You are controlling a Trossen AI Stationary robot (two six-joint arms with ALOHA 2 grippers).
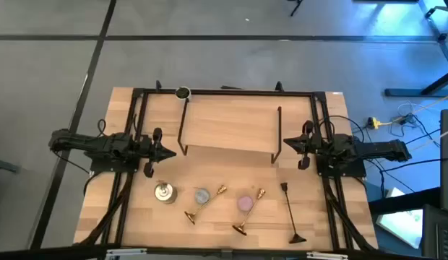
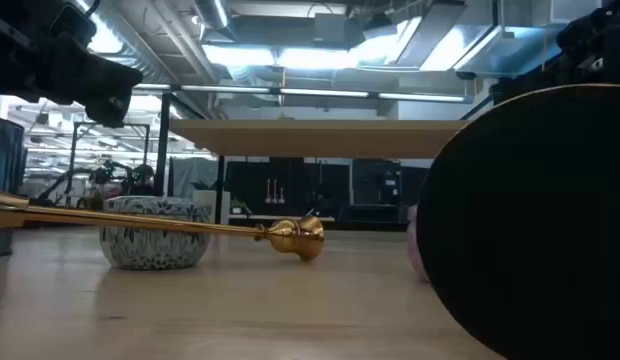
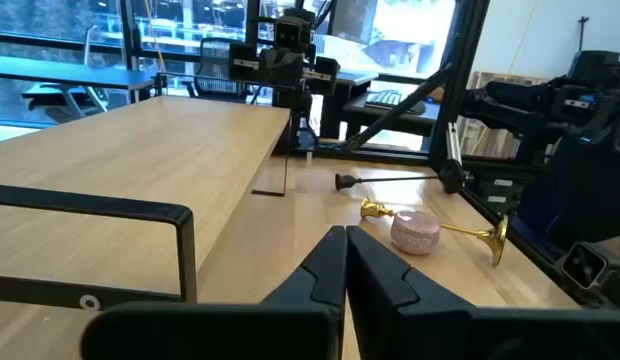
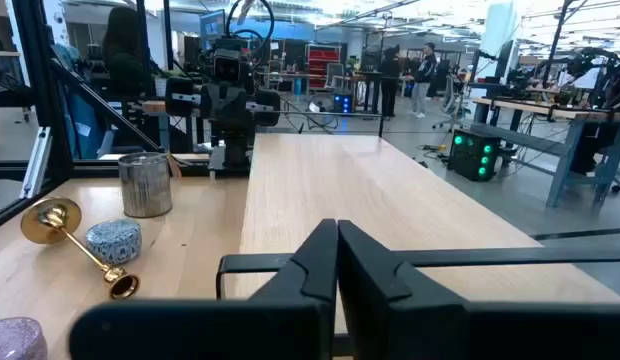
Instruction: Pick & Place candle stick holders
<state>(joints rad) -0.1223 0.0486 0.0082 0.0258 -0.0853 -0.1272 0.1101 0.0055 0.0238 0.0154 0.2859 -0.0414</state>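
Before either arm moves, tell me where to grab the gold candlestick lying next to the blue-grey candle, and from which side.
Grip the left candlestick mid-stem, coming straight down from above. It lies flat on the table, so the thin stem is the only part narrow enough for a claw; the flared base would likely slip. Set the fingers across the stem, clear of the blue-grey candle beside it. The left claw, now shut, is nearer.

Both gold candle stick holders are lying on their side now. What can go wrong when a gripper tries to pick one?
1. Each candle stick holder lies on its side, so its thin round stem may roll or slip from the fingers.
2. The blue-grey candle and the pink candle lie close beside the stems; a descending gripper could knock them.
3. The left gripper and right gripper, both shut, wait beside the wooden shelf, which a careless move could hit.
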